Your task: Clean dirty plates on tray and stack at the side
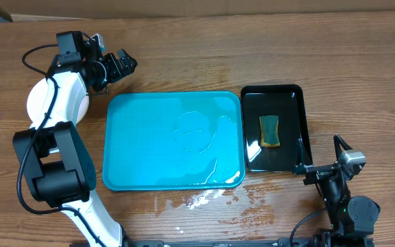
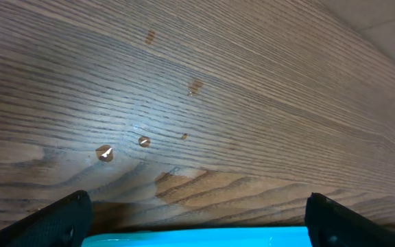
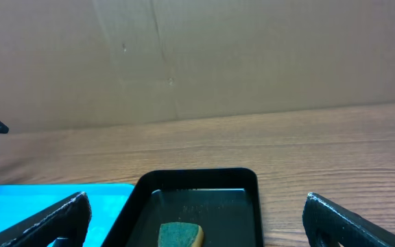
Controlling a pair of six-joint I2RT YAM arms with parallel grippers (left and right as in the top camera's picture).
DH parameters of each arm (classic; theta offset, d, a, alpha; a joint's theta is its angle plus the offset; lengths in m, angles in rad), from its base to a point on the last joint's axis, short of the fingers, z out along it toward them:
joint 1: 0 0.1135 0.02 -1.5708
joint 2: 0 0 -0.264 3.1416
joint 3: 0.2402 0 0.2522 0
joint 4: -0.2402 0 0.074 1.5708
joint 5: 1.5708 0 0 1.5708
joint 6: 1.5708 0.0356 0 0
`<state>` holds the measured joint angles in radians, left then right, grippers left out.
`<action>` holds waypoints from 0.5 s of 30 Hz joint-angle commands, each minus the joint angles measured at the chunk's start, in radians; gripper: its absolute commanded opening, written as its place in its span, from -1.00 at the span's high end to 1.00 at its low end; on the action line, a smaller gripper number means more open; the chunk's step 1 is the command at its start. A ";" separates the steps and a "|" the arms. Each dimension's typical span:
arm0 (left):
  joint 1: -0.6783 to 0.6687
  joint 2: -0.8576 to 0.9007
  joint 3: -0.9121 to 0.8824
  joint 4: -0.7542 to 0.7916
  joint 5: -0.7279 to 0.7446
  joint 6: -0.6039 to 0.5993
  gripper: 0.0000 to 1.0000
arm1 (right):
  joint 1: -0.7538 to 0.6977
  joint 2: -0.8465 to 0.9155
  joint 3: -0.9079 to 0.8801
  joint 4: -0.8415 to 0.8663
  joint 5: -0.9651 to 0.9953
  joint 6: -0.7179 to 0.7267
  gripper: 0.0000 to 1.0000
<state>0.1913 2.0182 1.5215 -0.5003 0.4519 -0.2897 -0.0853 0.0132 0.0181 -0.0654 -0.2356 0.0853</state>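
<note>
The turquoise tray (image 1: 173, 140) lies mid-table with only a wet film on it, no plates. A white round plate (image 1: 36, 103) shows at the left side, mostly under my left arm; I cannot tell how many are stacked there. My left gripper (image 1: 118, 65) is open above the table past the tray's far left corner. In the left wrist view its jaws (image 2: 197, 221) stand wide over the tray's edge (image 2: 197, 238), empty. Open and empty too, my right gripper (image 1: 319, 165) (image 3: 197, 219) sits at the near right, facing the tray (image 3: 46, 195).
A glossy black tray (image 1: 304, 123) (image 3: 197, 175) beside the turquoise one holds a green-and-yellow sponge (image 1: 270, 130) (image 3: 180, 234). Water is spilled on the wood (image 1: 197, 199) in front of the tray, and drops (image 2: 105, 153) lie behind it. A cardboard wall stands at the back.
</note>
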 commanded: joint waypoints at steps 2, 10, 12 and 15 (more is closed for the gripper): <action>-0.011 0.007 0.027 0.000 -0.022 -0.013 -0.99 | -0.006 -0.006 -0.010 0.005 0.006 0.000 -1.00; -0.055 -0.249 0.027 -0.124 -0.136 -0.013 -1.00 | -0.006 -0.006 -0.010 0.005 0.006 0.000 -1.00; -0.070 -0.364 0.027 -0.131 -0.152 -0.013 -0.99 | -0.006 -0.006 -0.010 0.005 0.006 0.000 -1.00; -0.093 -0.548 0.027 -0.130 -0.152 -0.013 -1.00 | -0.006 -0.006 -0.010 0.005 0.006 0.000 -1.00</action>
<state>0.1192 1.6775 1.5219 -0.6338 0.3264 -0.2932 -0.0853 0.0128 0.0181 -0.0654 -0.2356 0.0853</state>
